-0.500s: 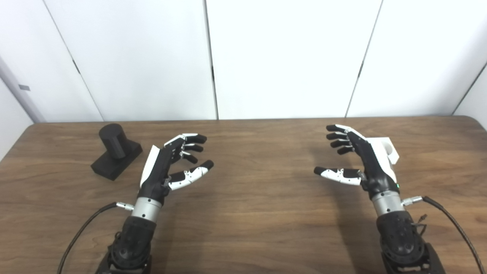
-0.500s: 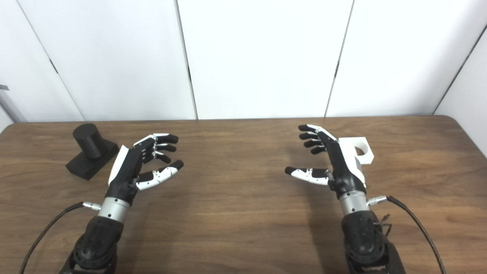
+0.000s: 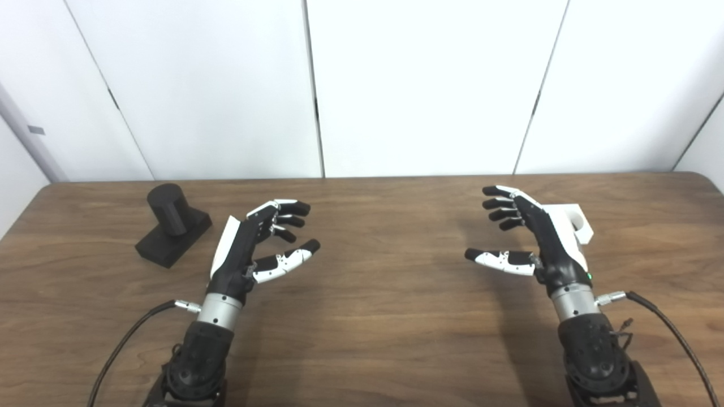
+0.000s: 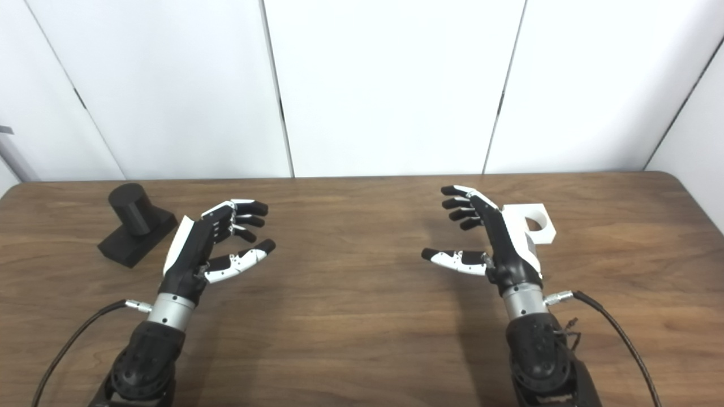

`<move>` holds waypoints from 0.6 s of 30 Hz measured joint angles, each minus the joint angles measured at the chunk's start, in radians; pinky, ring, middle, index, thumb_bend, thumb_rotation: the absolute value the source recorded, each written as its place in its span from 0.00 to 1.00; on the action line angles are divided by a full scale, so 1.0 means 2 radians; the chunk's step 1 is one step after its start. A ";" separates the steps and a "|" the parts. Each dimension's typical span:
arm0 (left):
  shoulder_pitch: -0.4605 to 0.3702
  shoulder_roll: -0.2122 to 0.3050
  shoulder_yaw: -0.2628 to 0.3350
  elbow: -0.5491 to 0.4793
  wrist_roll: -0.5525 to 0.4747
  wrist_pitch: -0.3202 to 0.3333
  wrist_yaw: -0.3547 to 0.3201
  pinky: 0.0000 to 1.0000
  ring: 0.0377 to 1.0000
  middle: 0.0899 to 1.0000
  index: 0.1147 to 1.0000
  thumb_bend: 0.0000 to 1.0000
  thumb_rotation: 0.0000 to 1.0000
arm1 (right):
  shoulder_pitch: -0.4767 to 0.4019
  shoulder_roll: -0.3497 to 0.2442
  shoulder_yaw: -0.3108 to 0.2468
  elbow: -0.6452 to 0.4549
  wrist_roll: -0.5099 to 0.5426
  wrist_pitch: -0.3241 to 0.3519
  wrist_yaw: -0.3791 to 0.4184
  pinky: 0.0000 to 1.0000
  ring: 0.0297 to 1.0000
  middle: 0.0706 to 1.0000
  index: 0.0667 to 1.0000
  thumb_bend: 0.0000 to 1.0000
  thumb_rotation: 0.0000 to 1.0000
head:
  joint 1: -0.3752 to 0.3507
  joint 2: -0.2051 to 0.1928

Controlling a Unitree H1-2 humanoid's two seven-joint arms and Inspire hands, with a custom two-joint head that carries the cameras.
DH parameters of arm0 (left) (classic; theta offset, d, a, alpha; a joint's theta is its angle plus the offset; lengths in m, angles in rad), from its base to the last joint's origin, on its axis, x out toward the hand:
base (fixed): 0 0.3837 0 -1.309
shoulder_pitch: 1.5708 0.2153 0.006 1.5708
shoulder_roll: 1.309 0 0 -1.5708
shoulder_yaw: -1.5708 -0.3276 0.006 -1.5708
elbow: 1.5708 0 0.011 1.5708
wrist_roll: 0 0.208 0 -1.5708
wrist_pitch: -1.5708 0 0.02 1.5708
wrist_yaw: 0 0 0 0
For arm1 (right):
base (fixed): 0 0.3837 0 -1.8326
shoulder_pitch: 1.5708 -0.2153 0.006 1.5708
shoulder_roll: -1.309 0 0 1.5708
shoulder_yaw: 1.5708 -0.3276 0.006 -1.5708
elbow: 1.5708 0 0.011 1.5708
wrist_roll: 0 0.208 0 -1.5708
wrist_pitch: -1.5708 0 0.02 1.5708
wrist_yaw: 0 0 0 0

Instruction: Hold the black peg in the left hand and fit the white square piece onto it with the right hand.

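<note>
The black peg (image 3: 171, 224), a short cylinder on a flat black base, stands on the wooden table (image 3: 373, 294) at the far left. My left hand (image 3: 249, 246) is open and empty, to the right of the peg and apart from it. The white square piece (image 4: 534, 223), with a round hole, lies on the table at the right. My right hand (image 3: 531, 237) is open and empty, just left of the white piece and partly hiding it.
White wall panels stand behind the table's far edge. A black cable runs from each wrist, one at the left (image 3: 127, 342) and one at the right (image 3: 670, 333), toward the front edge.
Both hands have shifted very slightly; the left hand a touch to the right, the right hand a touch to the left. The peg and white piece have not moved.
</note>
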State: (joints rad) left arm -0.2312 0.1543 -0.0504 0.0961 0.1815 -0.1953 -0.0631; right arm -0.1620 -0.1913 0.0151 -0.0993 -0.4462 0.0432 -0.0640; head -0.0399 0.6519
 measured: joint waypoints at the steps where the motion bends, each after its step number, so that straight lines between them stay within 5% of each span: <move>1: 0.000 0.000 0.000 0.000 0.000 0.000 0.000 0.54 0.66 0.68 0.62 0.62 0.11 | 0.000 0.000 0.000 0.000 0.000 0.000 0.000 0.60 0.65 0.69 0.74 0.59 0.10 | 0.000 0.000; 7: 0.000 0.000 -0.001 0.001 0.000 -0.003 0.000 0.55 0.66 0.68 0.62 0.61 0.11 | 0.000 0.000 0.001 0.000 0.000 0.000 0.000 0.60 0.66 0.69 0.74 0.59 0.10 | 0.021 -0.005; 18: -0.001 -0.030 -0.016 0.009 0.019 -0.002 0.014 0.53 0.65 0.68 0.63 0.61 0.12 | 0.002 -0.032 -0.011 0.007 0.029 -0.023 0.001 0.62 0.66 0.69 0.74 0.57 0.00 | 0.187 -0.035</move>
State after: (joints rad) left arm -0.2326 0.0952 -0.0830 0.1147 0.2200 -0.1999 -0.0342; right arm -0.1577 -0.2556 -0.0069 -0.0863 -0.3879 -0.0026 -0.0624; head 0.3342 0.5815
